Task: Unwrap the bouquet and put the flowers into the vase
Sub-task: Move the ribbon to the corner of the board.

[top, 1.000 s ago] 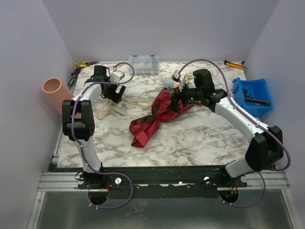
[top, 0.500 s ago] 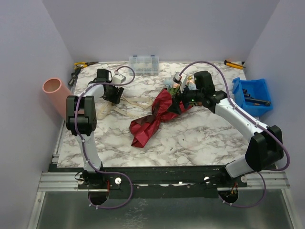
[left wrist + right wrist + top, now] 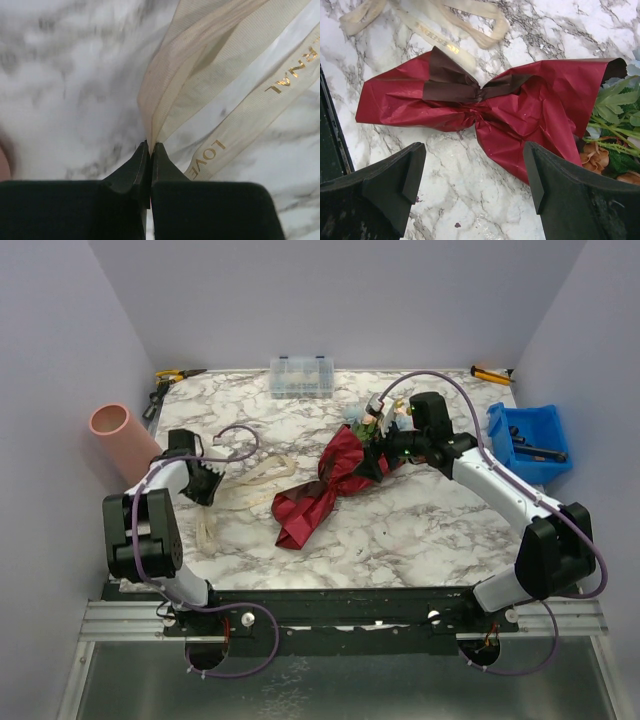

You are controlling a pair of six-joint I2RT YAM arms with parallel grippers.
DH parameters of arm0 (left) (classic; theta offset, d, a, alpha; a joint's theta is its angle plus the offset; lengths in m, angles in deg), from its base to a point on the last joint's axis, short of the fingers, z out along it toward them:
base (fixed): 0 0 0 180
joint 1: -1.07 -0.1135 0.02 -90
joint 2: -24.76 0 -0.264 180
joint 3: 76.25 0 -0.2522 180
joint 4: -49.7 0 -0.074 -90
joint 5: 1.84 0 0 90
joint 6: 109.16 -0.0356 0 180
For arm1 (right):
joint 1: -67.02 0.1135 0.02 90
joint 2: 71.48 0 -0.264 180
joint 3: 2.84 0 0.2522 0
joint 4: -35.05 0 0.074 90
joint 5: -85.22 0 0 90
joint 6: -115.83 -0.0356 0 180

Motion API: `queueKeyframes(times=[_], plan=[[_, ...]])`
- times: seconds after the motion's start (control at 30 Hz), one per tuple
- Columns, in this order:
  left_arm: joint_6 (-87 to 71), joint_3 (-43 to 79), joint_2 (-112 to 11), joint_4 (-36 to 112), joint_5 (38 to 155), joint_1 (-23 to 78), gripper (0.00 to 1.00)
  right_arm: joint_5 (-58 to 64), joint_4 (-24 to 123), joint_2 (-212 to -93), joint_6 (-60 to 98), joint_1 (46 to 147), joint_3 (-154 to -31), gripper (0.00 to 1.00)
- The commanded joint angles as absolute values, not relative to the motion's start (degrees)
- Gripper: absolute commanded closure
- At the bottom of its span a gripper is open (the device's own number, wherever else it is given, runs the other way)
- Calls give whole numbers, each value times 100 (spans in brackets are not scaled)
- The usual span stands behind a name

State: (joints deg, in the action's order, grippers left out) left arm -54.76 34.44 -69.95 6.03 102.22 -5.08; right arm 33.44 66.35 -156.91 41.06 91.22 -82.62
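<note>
Ribbon [image 3: 200, 75] is what our left tool [image 3: 150, 147] holds: its jaws are pressed together on a fold of the beige band, which fans out from the tips across the marble tabletop [image 3: 60, 75]. We read gold letters, "LOVE", on one strand. From above, we see this tool [image 3: 203, 483] well to the left of the bouquet [image 3: 325, 490], with the ribbon [image 3: 255, 475] trailing loosely on the tabletop [image 3: 420, 530] between the two.

The bouquet lies on its side near the middle, slanted, with its maroon wrap pinched at the waist and its lower tail spread toward the near edge. The flowers [image 3: 365, 420] poke out of its far upper end. In the right wrist view the wrap [image 3: 510, 100] is creased in at the waist, with its dark brown other side folded out, and green leaves and brownish-orange blooms [image 3: 615, 125] show at its open mouth.

Our right tool [image 3: 375, 458] sits over the bouquet's upper end with its jaws spread wide [image 3: 472, 147]; nothing is between them, and whether they touch the wrap we cannot tell.

The vase [image 3: 122, 435] stands far to the left of the bouquet, on the tabletop by its left edge. A blue bin [image 3: 525, 440] stands to the bouquet's right, and a clear plastic box [image 3: 302, 377] sits beyond it at the far edge.
</note>
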Motion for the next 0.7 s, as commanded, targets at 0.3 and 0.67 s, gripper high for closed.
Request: queueKeyframes(times=[0.3, 0.67], plan=[[-7524, 3565, -5732, -664, 9582, -3399, 100, 3680, 6402, -15500, 4165, 9074, -8076, 11], [-7085, 3284, -5157, -1251, 10643, -2784, 35, 3636, 6504, -15542, 4180, 9019, -8008, 11]])
